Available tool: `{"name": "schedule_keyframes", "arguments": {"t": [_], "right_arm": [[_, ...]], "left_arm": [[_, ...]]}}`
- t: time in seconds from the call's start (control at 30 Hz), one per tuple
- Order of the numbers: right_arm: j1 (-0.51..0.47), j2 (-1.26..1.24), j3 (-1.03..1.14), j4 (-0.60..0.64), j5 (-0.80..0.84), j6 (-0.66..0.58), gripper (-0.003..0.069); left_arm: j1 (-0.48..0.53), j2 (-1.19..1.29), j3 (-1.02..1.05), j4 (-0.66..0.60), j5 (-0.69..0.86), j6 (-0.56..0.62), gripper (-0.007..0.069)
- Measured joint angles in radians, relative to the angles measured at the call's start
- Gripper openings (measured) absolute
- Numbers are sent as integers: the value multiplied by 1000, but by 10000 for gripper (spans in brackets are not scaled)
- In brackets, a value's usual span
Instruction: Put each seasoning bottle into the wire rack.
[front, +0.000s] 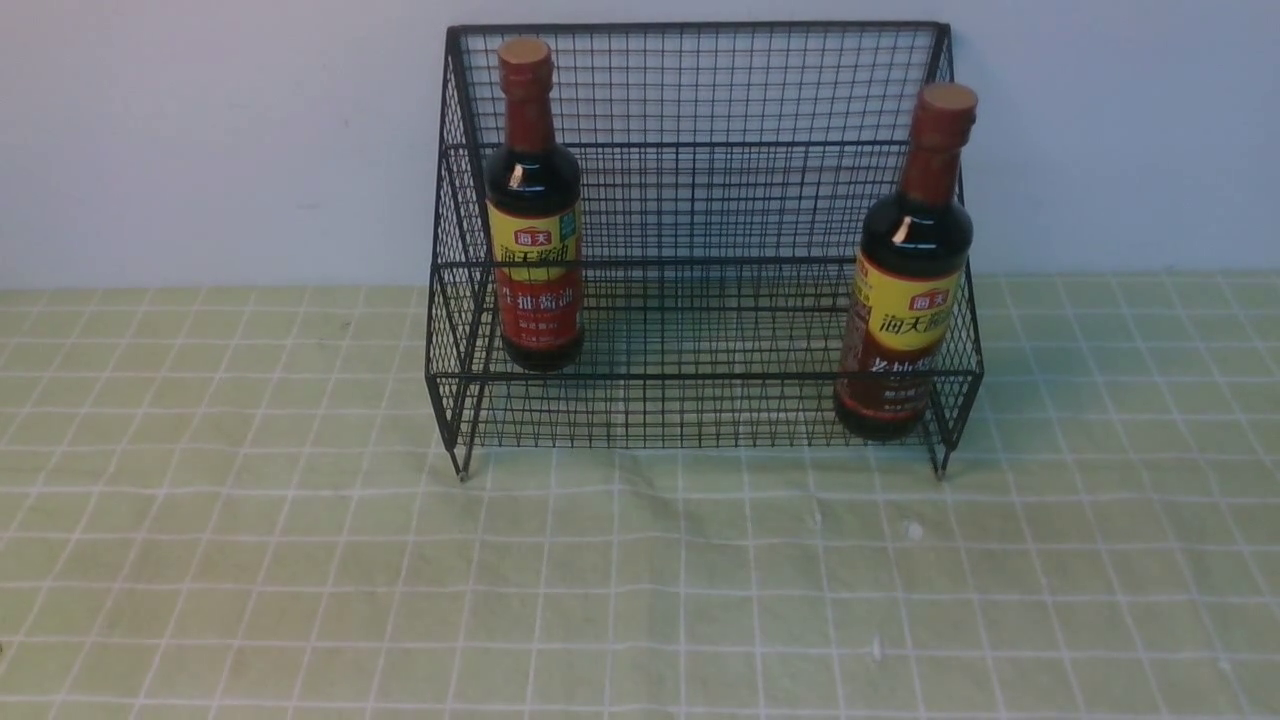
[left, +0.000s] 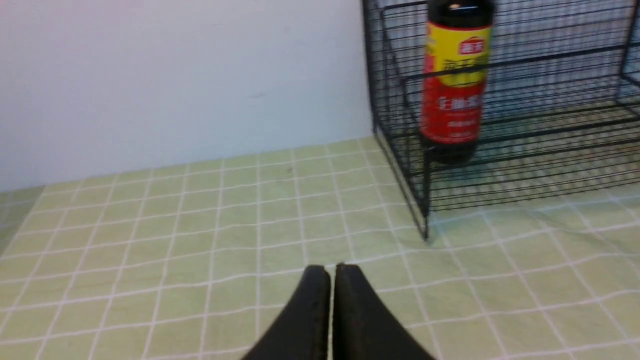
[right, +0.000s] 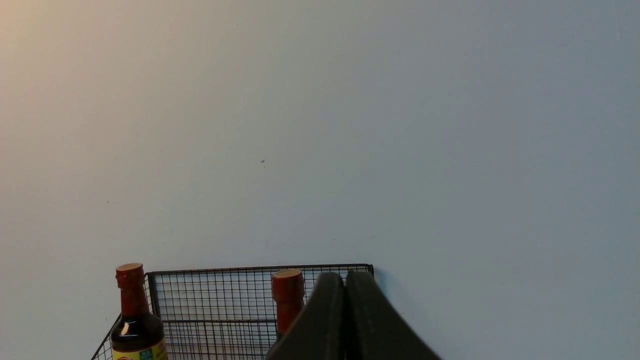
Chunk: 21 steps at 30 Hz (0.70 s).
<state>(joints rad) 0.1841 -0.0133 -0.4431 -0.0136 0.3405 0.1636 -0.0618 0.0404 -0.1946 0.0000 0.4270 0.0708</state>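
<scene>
Well beyond both closed, empty grippers — left, right — two bottles are seen in the rack: one upper-left, one lower-right.

2 black tapered fingers per arm, matte finish.

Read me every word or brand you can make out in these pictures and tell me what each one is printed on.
"海天": red logo patch on the left bottle in the wire rack.
"生抽酱油": red band of the left bottle's label.
"海天": logo patch on the right bottle.
Larger characters under each logo are partly turned away or behind wires; small print is too small to read.
Both wrist views show labels too blurred or cut off to read.
</scene>
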Motion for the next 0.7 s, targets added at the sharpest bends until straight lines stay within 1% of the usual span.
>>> {"name": "schedule_keyframes", "arguments": {"t": [0.07, 0.13, 0.27, 0.7], "right_arm": [[0, 0, 0, 0, 0, 0, -12], [0, 0, 0, 0, 0, 0, -12], [0, 0, 0, 0, 1, 0, -12], [0, 0, 0, 0, 1, 7, -12]], "left_arm": [[23, -40, 118, 8, -76, 0, -7], [26, -49, 197, 18, -101, -1, -7], [27, -52, 222, 34, -57, -1, -7], [27, -52, 222, 34, -53, -3, -7]]}}
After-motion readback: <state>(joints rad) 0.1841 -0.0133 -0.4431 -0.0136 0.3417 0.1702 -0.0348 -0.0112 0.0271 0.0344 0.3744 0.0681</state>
